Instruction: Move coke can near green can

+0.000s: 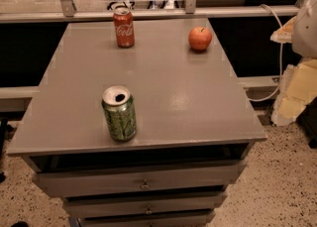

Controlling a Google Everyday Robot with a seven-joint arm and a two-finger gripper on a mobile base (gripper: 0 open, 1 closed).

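The coke can (124,28) is red with white script and stands upright at the far edge of the grey table (198,102), left of centre. The green can (119,113) has a mottled yellow-green pattern and an open silver top. It stands upright near the table's front edge, left of centre. The two cans are far apart, almost in line front to back. My gripper (293,94) is a pale shape at the right edge of the view. It is off the table's right side, far from both cans, and holds nothing that I can see.
A round red apple (200,38) sits at the far right of the table. The table has drawers (143,184) in its front. A railing and glass wall run behind it. A white cable (277,47) hangs at the right, and the floor is speckled.
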